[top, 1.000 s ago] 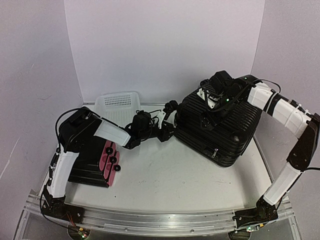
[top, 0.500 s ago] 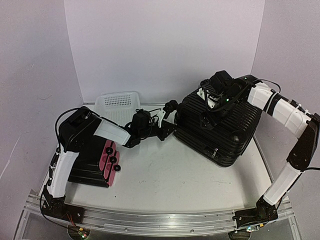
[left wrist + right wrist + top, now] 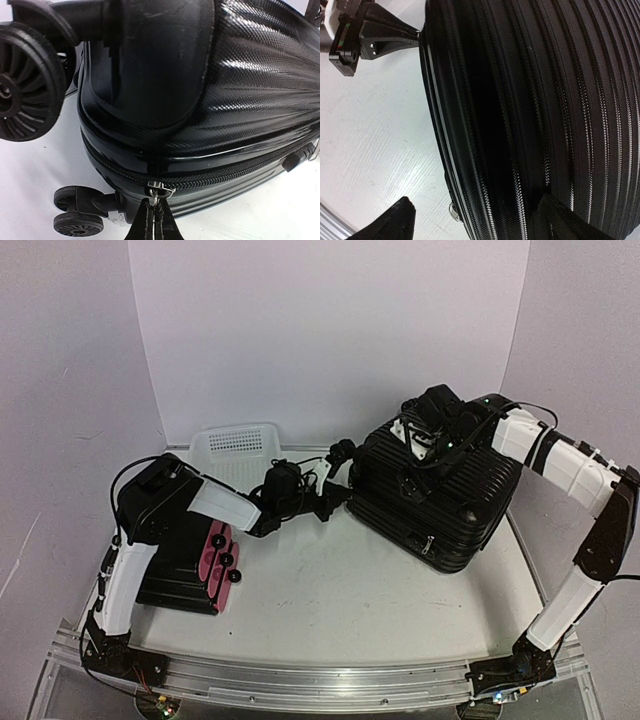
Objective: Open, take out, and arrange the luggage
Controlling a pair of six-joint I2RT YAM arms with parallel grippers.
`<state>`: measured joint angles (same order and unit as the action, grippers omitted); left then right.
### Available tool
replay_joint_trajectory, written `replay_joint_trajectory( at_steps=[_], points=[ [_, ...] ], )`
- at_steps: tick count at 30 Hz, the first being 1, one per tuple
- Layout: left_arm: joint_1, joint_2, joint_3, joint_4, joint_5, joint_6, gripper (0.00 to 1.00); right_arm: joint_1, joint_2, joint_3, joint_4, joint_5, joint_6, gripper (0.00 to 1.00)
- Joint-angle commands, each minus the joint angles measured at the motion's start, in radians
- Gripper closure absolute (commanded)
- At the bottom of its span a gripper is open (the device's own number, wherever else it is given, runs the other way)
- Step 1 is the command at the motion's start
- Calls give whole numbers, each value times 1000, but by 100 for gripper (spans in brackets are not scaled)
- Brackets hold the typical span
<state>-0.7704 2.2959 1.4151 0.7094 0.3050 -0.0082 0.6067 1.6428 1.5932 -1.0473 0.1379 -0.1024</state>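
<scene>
Zipper work is the step in hand: the luggage [image 3: 435, 495] lies closed on the right rear part of the table [image 3: 330, 610], ribbed shell facing up, and nothing has come out of it yet. We see the left gripper [image 3: 152, 222] reaching across from the left, its fingertips pinched tight on the zipper pull [image 3: 156, 190], which sits on the seam at the case's left corner, just beside the spinner wheels [image 3: 22, 95]. The teeth look fully meshed along the stretch of seam we can see in the left wrist view.

Over the top of the shell the right gripper [image 3: 475, 220] spreads wide and holds nothing; one finger hangs past the left edge above the table and the other over the ribs. Whether it presses on the shell we cannot tell.

Next, we judge, the pull must be drawn along the seam and round the corner with the pinch kept firm, since so small a tab may slip. The wide hand would do well to steady the shell so the case does not slide toward the smaller pink-sided case [image 3: 190, 550] or the white perforated basket [image 3: 238, 445]
</scene>
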Motion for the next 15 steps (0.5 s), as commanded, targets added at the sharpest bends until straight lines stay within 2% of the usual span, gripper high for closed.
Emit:
replay_joint_trajectory(
  at_steps=[1, 4, 9, 15],
  points=[
    [64, -50, 24, 42, 5, -42, 100, 2, 19, 33, -56, 14, -52, 10],
    [33, -52, 40, 41, 39, -86, 100, 7, 70, 145, -56, 17, -61, 7],
    [-70, -77, 18, 41, -1, -106, 100, 23, 178, 322, -59, 60, -22, 6],
    [-141, -123, -18, 41, -2, -137, 100, 38, 288, 491, -54, 14, -81, 5]
  ],
)
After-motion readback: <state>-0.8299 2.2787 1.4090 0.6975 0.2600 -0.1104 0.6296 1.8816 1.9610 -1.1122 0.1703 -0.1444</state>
